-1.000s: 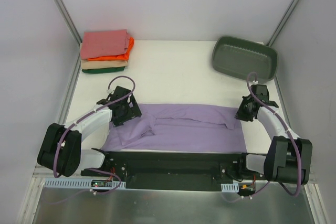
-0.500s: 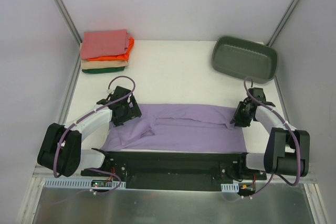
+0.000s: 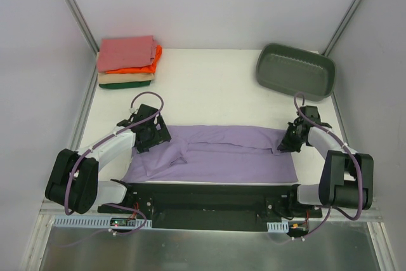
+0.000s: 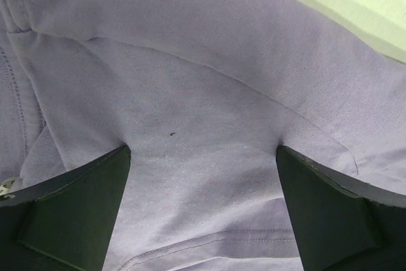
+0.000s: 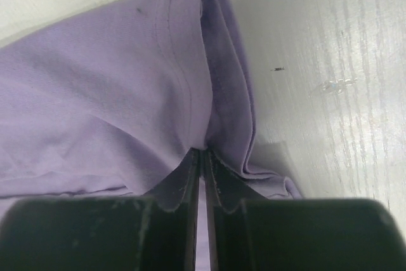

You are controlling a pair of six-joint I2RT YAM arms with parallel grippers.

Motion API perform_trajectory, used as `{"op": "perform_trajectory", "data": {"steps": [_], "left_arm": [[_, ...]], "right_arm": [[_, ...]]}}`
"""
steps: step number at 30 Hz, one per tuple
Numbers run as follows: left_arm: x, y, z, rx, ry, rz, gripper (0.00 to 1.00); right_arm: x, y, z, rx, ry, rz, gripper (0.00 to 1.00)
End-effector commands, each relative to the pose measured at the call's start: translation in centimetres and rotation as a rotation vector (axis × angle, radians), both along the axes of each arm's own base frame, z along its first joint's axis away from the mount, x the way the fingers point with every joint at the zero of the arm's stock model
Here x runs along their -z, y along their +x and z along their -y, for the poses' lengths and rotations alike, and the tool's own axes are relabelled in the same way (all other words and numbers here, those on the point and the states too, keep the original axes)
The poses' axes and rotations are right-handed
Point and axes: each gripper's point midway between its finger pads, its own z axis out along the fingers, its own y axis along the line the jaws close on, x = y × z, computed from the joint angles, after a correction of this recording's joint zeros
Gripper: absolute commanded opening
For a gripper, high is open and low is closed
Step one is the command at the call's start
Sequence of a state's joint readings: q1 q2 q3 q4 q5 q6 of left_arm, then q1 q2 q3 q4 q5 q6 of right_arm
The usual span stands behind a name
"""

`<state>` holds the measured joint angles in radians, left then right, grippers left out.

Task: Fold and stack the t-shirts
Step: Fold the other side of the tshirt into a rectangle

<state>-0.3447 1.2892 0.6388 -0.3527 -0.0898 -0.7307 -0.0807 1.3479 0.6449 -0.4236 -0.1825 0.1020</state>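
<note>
Your right fingers (image 5: 168,217) were pinched shut on the lavender t-shirt (image 3: 216,153) at its right end, likely to carry a fold; your left fingers (image 4: 70,211) stood wide open, gripping nothing, tips pinning its left end by the shirt's far edge

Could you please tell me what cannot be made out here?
Top view: the dark green t-shirt is mostly covered by the shirts stacked above it.
Top view: the near hem of the lavender t-shirt may run under the black base rail.
Right wrist view: the right gripper hides the cloth it pinches.
</note>
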Motion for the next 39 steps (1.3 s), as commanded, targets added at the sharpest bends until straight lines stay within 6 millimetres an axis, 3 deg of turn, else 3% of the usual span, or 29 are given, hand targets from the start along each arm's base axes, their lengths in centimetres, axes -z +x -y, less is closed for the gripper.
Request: {"op": "perform_trajectory", "data": {"steps": [1,5,8,16,25,32,39], "left_arm": [[1.4,-1.2,-1.6,-0.01,0.06,-0.052,0.99],[1.4,-1.2,-1.6,-0.008,0.06,-0.057,0.99],[1.5,-1.2,-1.6,-0.008,0.061,-0.058,0.99],[1.4,-1.2,-1.6,-0.009,0.059,-0.056,0.99],[1.4,-1.3,-1.5,-0.006,0.056,-0.058,0.99],[1.5,-1.2,-1.5,-0.004,0.055,-0.06,0.99],[1.5,-1.2,-1.5,-0.005,0.056,-0.063,0.99]], "right_arm": [[-1.2,0.5,0.3,0.01,-0.011,0.01,0.12],[-1.5,0.0,-0.2,-0.004,0.013,-0.003,0.26],[-1.6,-0.5,-1.2,-0.024,0.059,-0.006,0.29],[-2.7,-0.7,-1.7,-0.061,0.077,0.029,0.31],[-2.0,-1.2,-1.8,-0.078,0.076,0.006,0.34],[-3.4,-1.3,-1.9,-0.108,0.069,0.034,0.34],[-3.2,-1.6,-2.0,-0.114,0.069,0.02,0.34]]}}
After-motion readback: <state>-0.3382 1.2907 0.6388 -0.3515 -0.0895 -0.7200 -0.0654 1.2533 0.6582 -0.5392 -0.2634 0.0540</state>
